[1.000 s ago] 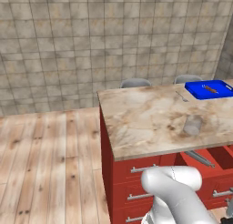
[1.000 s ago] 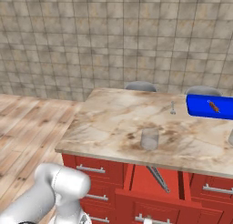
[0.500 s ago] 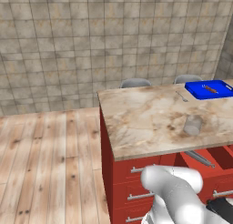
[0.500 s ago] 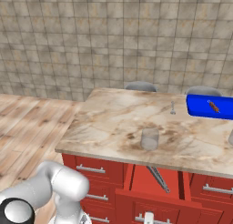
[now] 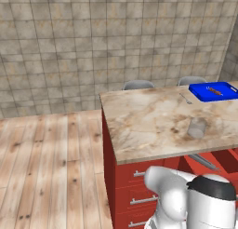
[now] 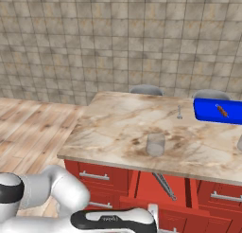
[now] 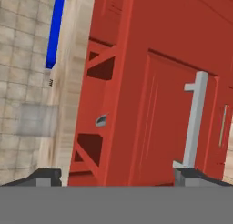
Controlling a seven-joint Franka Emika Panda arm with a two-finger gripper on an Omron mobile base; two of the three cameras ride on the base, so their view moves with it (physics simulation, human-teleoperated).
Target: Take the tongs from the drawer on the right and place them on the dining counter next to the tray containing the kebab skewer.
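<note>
Now our arm swings low toward the opened drawer, with the tongs not yet touched.

Our gripper (image 7: 116, 177) has its fingertips spread wide and holds nothing; in the hand view it looks sideways along the red drawer (image 7: 150, 127) front and its silver bar handle (image 7: 193, 120). Over the last second the base views held steady while our arm's elbow dropped and its dark wrist came into sight, so we judge we are lining up above the drawer for the pick. The right base view gives what the hand view lacks: the tongs (image 6: 164, 185) lying slantwise inside the drawer below the dining counter (image 6: 123, 128). It also shows the tray (image 6: 215, 112) with the kebab skewer (image 6: 220, 111) far along the counter, past a clear cup (image 6: 155, 144) and a small silver utensil (image 6: 179, 113). The hand view shows the tray as a blue sliver, seen edge-on.
</note>
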